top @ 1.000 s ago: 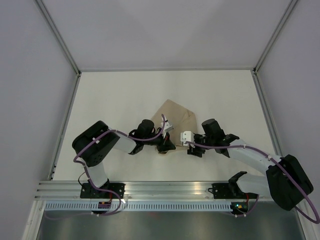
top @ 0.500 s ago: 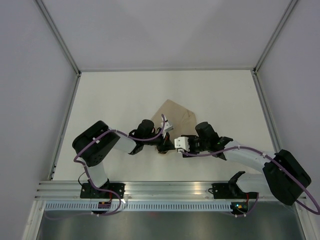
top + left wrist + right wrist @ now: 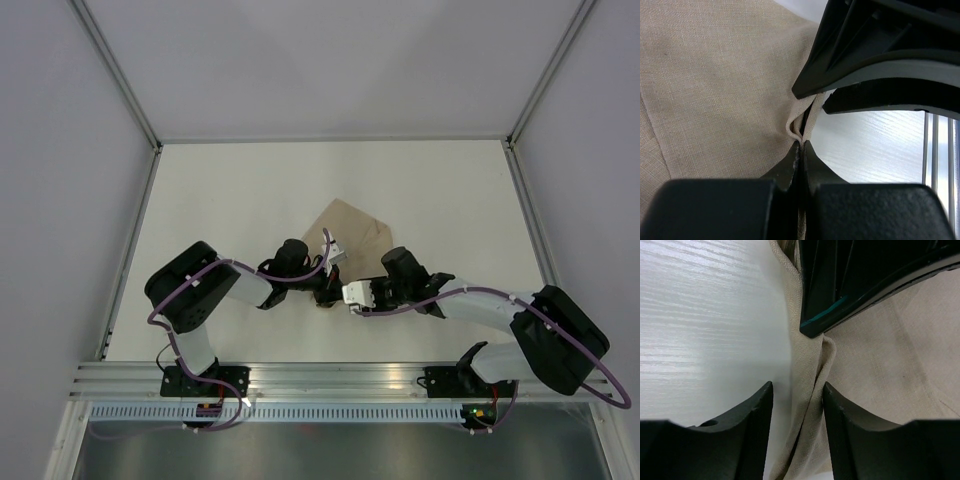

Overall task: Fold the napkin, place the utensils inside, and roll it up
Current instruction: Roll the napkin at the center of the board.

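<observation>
The beige napkin (image 3: 352,227) lies folded near the middle of the table. My left gripper (image 3: 328,292) is shut on the napkin's near edge (image 3: 802,127), which puckers between its tips. My right gripper (image 3: 340,296) is open and faces the left one from the right. In the right wrist view its fingers (image 3: 757,407) straddle a rolled ridge of the napkin (image 3: 812,380) without pinching it. The left gripper's dark fingers show just beyond that ridge (image 3: 840,295). No utensils show in any view.
The white table (image 3: 220,200) is bounded by metal rails at left (image 3: 135,240), right (image 3: 530,230) and far side. The arms' mounting rail (image 3: 330,385) runs along the near edge.
My right arm has moved slightly, lowering its gripper to straddle the napkin's edge beside the left gripper. The left arm has stayed put.
</observation>
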`<state>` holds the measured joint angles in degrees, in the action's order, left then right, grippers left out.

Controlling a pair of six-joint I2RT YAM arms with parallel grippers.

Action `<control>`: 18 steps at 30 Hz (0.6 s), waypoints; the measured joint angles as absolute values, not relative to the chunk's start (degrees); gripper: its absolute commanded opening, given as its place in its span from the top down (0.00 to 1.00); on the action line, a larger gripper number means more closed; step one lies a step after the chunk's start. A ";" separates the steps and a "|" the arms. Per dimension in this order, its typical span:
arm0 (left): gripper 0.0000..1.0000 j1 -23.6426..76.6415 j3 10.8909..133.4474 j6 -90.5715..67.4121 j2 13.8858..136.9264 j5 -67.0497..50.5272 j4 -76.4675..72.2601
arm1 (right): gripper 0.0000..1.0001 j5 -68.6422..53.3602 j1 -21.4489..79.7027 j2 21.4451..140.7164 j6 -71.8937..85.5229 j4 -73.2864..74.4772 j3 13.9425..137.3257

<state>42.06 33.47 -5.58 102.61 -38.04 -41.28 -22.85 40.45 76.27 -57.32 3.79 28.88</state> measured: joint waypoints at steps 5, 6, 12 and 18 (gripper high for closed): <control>0.98 42.00 33.47 -5.58 102.61 -38.06 -41.30 | 0.67 -22.02 40.99 77.71 -57.52 3.55 29.52; 0.98 41.95 33.47 -5.58 102.61 -38.09 -41.30 | 0.73 -21.89 41.01 78.08 -57.69 3.60 29.82; 0.98 41.54 33.10 -6.09 102.61 -38.20 -42.24 | 0.94 -21.08 41.04 79.09 -57.65 4.67 31.68; 0.89 40.16 30.76 -8.03 102.59 -37.98 -46.35 | 1.00 -21.61 41.04 83.42 -57.01 10.02 37.43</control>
